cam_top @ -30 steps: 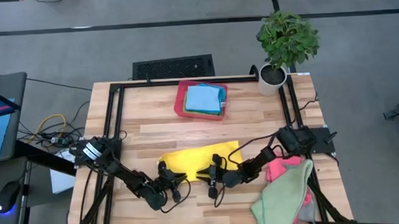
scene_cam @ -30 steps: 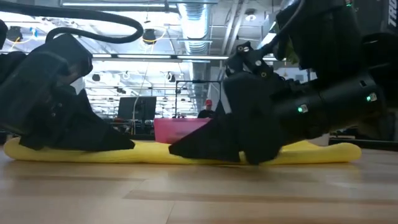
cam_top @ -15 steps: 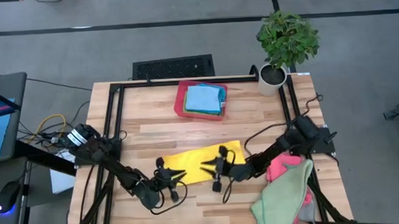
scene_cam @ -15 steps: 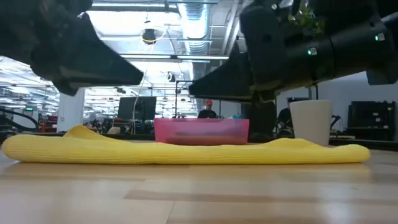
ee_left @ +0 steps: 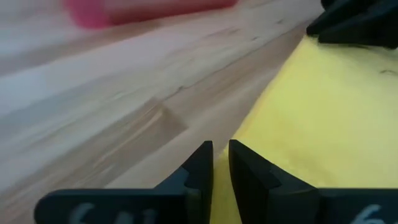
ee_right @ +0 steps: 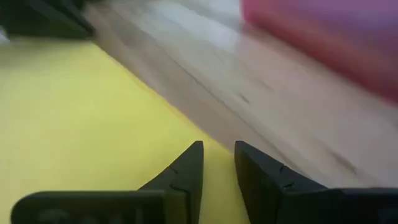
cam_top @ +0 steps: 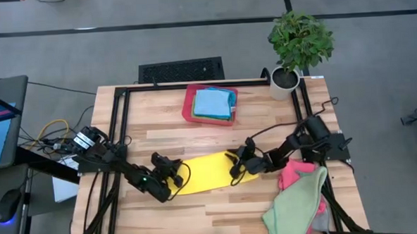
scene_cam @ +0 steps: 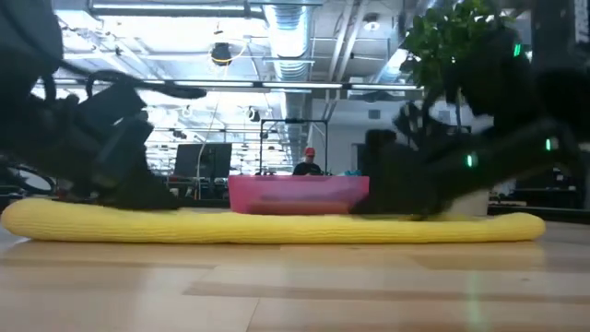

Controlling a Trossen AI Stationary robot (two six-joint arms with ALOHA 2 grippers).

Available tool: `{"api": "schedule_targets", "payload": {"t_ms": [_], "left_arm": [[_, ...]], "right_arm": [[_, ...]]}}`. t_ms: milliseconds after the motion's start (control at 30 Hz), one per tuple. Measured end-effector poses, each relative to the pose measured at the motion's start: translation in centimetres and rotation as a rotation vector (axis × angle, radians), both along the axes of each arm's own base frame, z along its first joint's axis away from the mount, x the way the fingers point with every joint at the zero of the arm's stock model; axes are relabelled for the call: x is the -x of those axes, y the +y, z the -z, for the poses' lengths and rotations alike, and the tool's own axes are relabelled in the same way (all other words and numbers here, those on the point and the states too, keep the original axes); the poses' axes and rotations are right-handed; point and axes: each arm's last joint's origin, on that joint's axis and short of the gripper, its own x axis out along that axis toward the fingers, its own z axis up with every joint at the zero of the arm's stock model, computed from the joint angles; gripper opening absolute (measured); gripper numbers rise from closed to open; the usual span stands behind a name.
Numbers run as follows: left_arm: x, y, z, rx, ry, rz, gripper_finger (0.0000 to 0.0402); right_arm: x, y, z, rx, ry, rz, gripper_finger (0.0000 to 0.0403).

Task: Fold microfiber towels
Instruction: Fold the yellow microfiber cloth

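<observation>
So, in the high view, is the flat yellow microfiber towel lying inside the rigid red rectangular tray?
No, the flat yellow microfiber towel lies on the bare wooden table, while the rigid red rectangular tray holds a light blue cloth.

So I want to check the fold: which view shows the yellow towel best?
The high view: the whole yellow towel lies flat between both grippers. The low view shows only its near edge as a thick band. Each wrist view catches one patch beyond the fingers.

Wooden table (cam_top: 160,137): yellow towel (cam_top: 207,171) flat between left gripper (cam_top: 174,169) and right gripper (cam_top: 236,164). Red tray (cam_top: 187,107) beyond both. Plant pot (cam_top: 283,84), pink/green towel pile (cam_top: 300,197) on right gripper's side.
</observation>
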Motion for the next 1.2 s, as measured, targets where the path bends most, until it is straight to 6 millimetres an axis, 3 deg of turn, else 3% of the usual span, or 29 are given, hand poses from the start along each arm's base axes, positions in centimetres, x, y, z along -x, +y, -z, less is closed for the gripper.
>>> {"api": "schedule_targets", "payload": {"t_ms": [200,367,567,667,833,1033,1200], "left_arm": [[0.7,0.3,0.5,0.044,0.000,-0.008,0.0042],[0.2,-0.1,-0.6,0.039,-0.002,0.057,0.0042],[-0.3,-0.7,-4.9,-0.001,-0.110,0.096,0.0042],[-0.4,-0.9,-6.1,-0.043,-0.150,0.091,0.0042],[-0.6,-1.1,-4.5,-0.035,-0.111,0.097,0.0042],[-0.6,-1.2,0.0,0.040,-0.043,0.070,0.0042],[-0.5,-1.2,1.9,0.029,-0.031,0.042,0.0042]], "right_arm": [[0.5,-0.4,1.5,-0.035,-0.061,0.066,0.0118],[0.3,0.7,-1.3,-0.014,-0.120,-0.044,0.0118],[1.7,1.2,-5.3,0.065,-0.163,-0.044,0.0118],[2.8,1.0,-5.2,0.084,-0.141,-0.001,0.0118],[4.1,0.4,-3.1,0.013,-0.121,0.064,0.0118],[4.6,0.2,0.6,-0.064,-0.063,0.127,0.0118],[4.6,0.5,1.7,-0.037,-0.087,0.154,0.0118]]}}
